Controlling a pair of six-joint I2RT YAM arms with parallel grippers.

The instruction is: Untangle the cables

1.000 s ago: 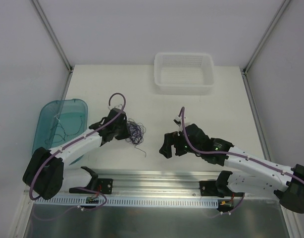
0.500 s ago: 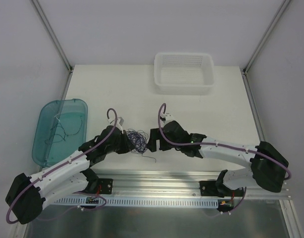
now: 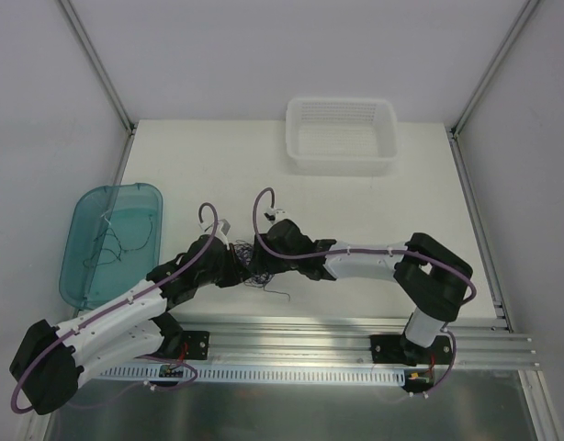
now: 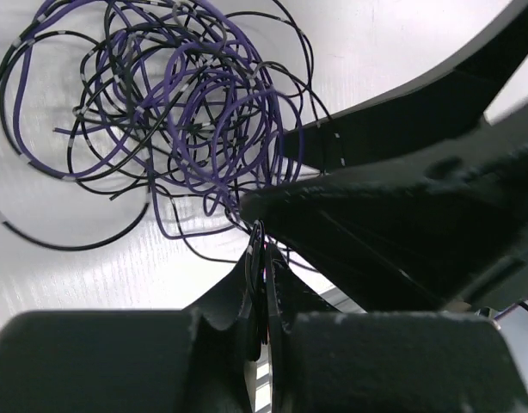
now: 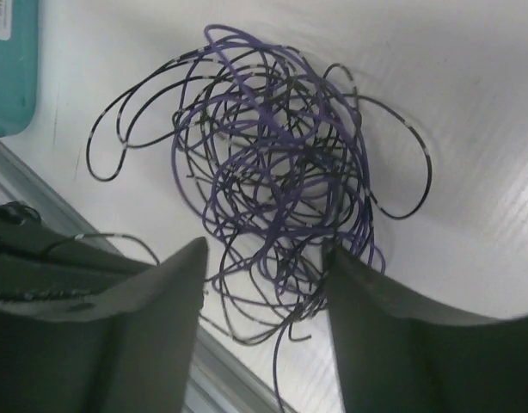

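Observation:
The cables are a small tangled clump of thin purple and black wires (image 3: 256,272) on the white table, largely hidden between the two grippers in the top view. In the left wrist view the clump (image 4: 187,112) lies ahead of my left gripper (image 4: 262,249), which is shut on a few strands at the clump's near edge. My right gripper (image 5: 264,275) is open, with one finger (image 5: 174,288) on each side of the clump's (image 5: 273,163) lower part. In the top view my left gripper (image 3: 232,266) and right gripper (image 3: 262,255) meet at the clump.
A teal bin (image 3: 84,266) with a few loose thin wires in it (image 3: 117,241) sits at the left edge. A white mesh basket (image 3: 342,161) stands at the back. A metal rail (image 3: 291,335) runs along the near table edge.
My right arm has swung left across the table, bringing its open gripper onto the clump. My left gripper pulled the clump slightly nearer and has since stayed put.

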